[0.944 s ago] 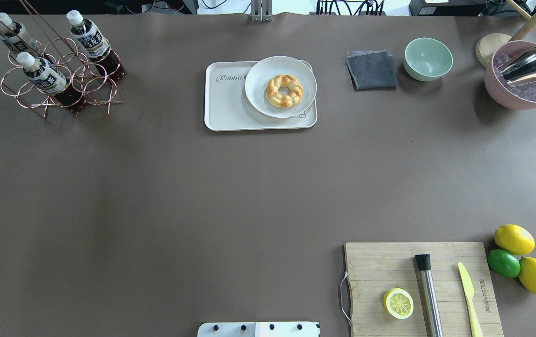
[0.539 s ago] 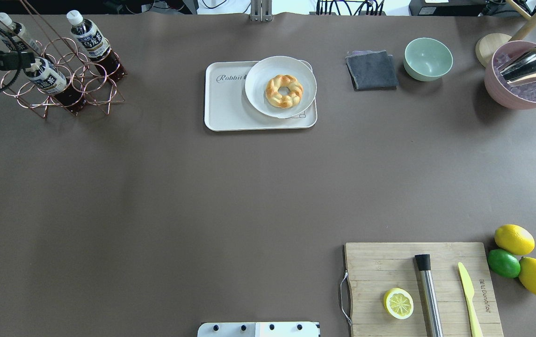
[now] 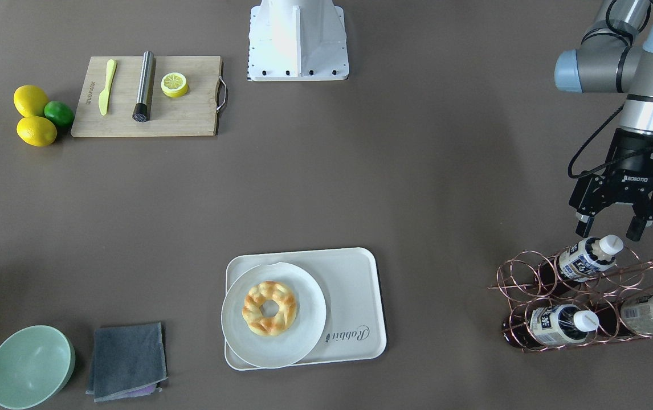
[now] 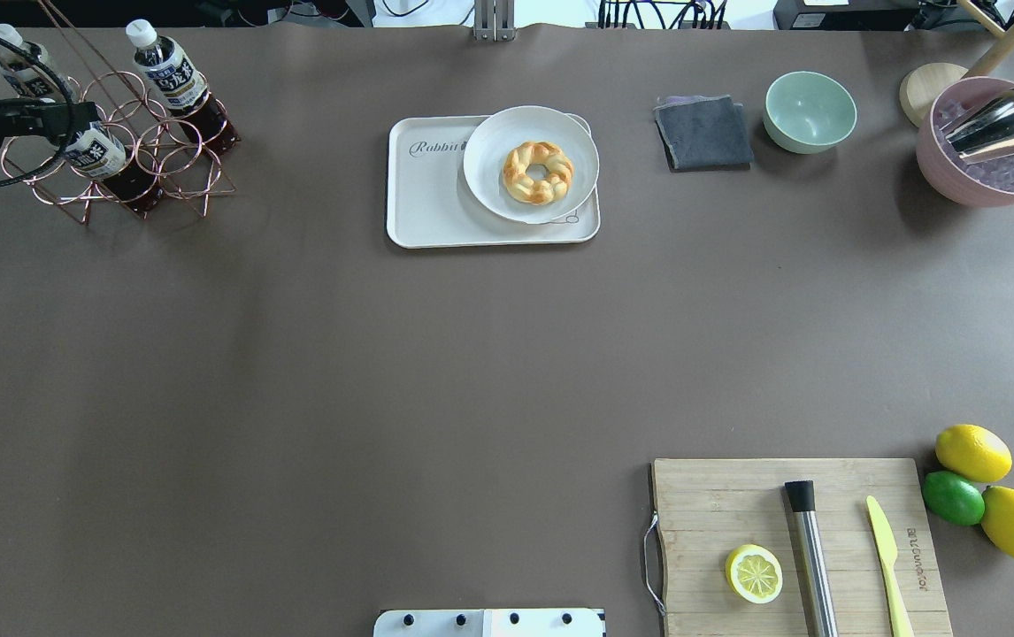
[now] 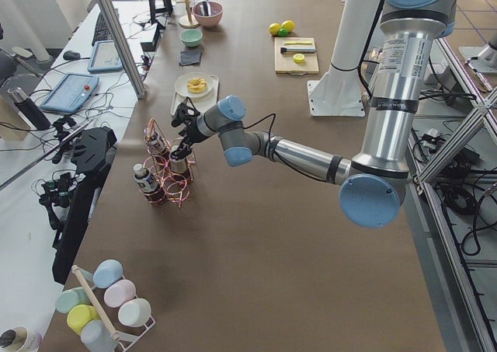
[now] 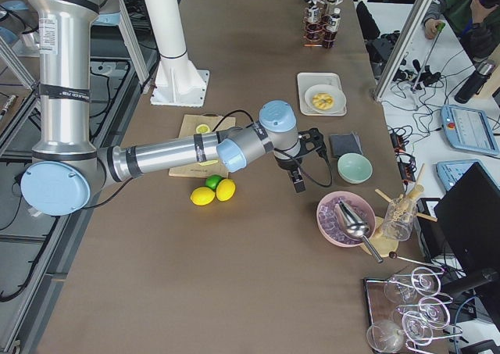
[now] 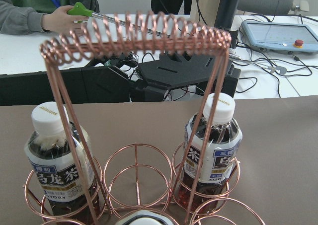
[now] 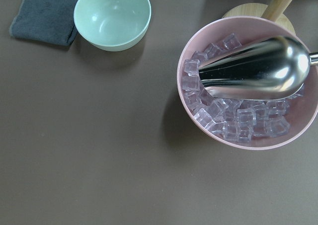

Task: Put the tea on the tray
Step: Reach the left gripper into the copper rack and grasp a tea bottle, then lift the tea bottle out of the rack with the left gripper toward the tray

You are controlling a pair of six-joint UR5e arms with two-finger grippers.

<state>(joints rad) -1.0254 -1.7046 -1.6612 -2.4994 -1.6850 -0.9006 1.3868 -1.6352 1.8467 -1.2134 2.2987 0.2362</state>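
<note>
Three bottles stand in a copper wire rack at the far left. All three hold dark brown tea. My left gripper is open and hangs just above the white cap of the nearest tea bottle, also seen from above; the fingers hold nothing. The cream tray marked "Rabbit" lies mid-table at the far side. My right gripper shows only in the exterior right view, near the pink bowl; it is open.
A white plate with a braided doughnut covers the tray's right part. A grey cloth, green bowl and pink bowl of ice with a metal scoop stand at the far right. A wooden board, lemons and a lime lie front right.
My left gripper has come in from the left edge and now sits over the cap of the nearest bottle in the rack. Nothing else on the table has moved.
</note>
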